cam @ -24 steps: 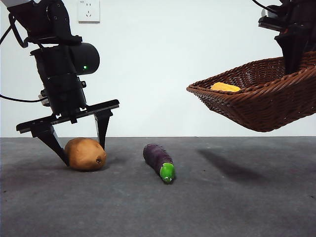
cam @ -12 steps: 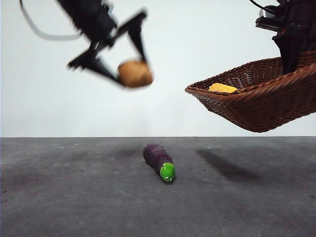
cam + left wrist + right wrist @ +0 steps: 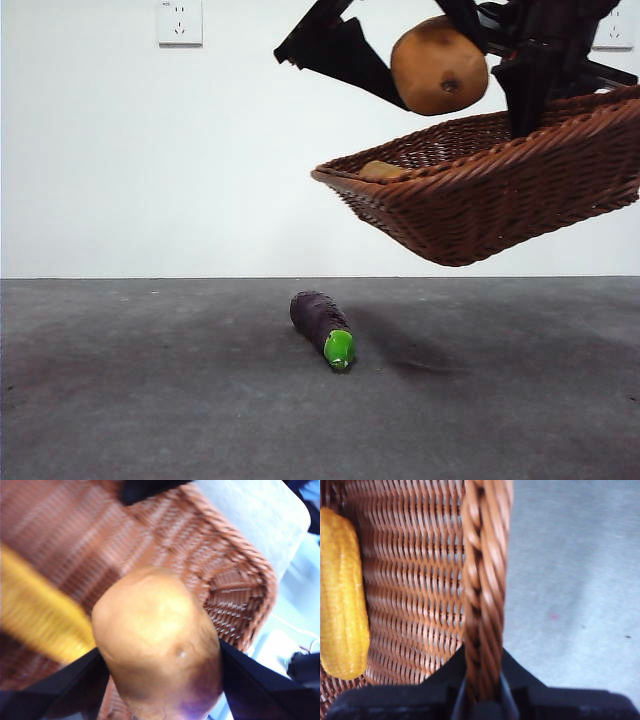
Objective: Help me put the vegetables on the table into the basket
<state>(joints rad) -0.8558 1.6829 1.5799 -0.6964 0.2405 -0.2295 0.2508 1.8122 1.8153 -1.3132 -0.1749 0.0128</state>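
Potato (image 3: 439, 65) now over basket (image 3: 480, 200); eggplant (image 3: 322, 327) unmoved

No text, label, brand, number or sign can be read in any of the views.
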